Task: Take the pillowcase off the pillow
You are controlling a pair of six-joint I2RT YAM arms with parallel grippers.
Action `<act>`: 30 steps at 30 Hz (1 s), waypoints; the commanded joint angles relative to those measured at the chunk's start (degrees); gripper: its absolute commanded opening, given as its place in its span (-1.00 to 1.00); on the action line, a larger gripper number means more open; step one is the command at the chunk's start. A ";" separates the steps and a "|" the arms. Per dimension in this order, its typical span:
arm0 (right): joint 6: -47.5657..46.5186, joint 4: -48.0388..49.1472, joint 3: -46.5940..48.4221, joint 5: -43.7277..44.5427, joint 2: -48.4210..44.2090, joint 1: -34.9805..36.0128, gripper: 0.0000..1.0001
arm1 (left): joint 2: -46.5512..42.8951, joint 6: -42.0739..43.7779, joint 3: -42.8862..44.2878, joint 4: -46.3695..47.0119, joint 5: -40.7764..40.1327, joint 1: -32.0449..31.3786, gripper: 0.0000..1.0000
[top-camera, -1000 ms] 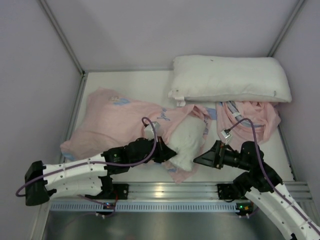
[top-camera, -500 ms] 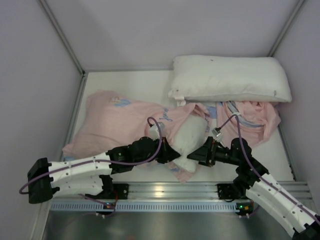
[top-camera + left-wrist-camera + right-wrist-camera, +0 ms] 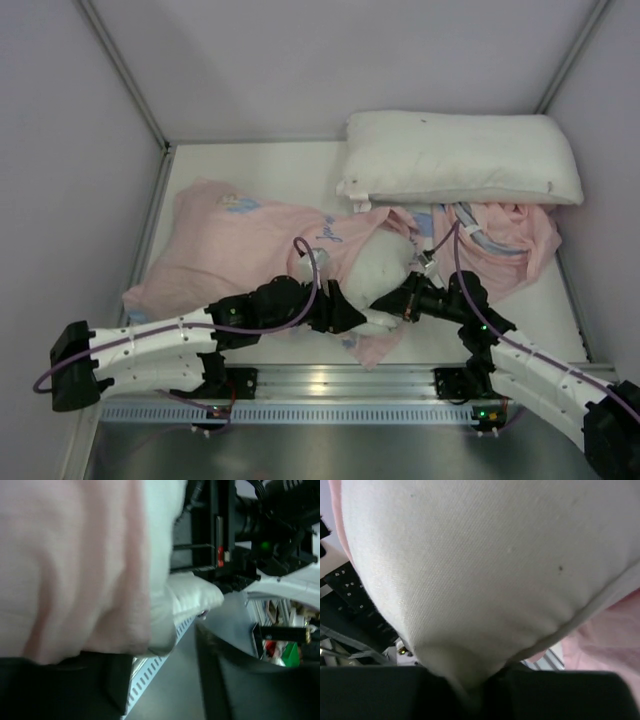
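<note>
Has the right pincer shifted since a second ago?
Yes. The right pincer has moved left, farther from its base, and now sits on the near corner of the pillow.

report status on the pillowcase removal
Left fingers apart at the pillowcase edge. Right fingers pinch the bare corner of the pillow. Pillow only partly out. Other pillow and pink cloth sit clear, far right.

2 arms low and angled inward, left pincer (image 3: 358, 320) ajar, right pincer (image 3: 390, 310) tight, tips nearly together
</note>
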 commanded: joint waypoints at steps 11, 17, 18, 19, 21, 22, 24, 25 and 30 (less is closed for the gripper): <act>-8.23 -16.00 -5.93 7.97 -13.54 1.06 -1.00 | -9.75 8.62 18.36 -25.10 -11.73 -1.31 0.79; -10.25 -42.14 -6.48 8.31 -34.09 1.59 -1.00 | 12.19 22.83 40.04 -34.11 -16.86 -0.18 0.89; -10.43 -45.17 -6.12 9.01 -36.49 1.59 -1.00 | 15.74 24.70 43.32 -36.99 -16.85 0.79 0.89; -10.17 -47.64 -5.77 9.89 -38.78 1.59 -1.00 | 18.90 26.29 46.57 -38.58 -17.38 1.06 0.89; -9.20 -51.96 -5.42 9.90 -43.97 1.59 -1.00 | 27.96 31.56 55.02 -40.79 -19.66 1.15 0.90; -8.50 -52.84 -5.33 9.81 -45.20 1.59 -1.00 | 30.34 33.06 57.13 -41.49 -20.19 1.15 0.90; -8.32 -54.77 -4.63 10.07 -46.89 1.59 -1.00 | 36.84 36.32 62.13 -41.76 -21.85 1.58 0.92; -9.10 -54.96 -4.19 10.42 -46.19 1.59 -1.00 | 38.69 37.20 63.72 -41.76 -21.86 1.76 0.93; -11.13 -55.84 -0.06 12.62 -43.81 1.59 -1.00 | 51.79 41.86 73.56 -44.04 -24.30 2.73 0.93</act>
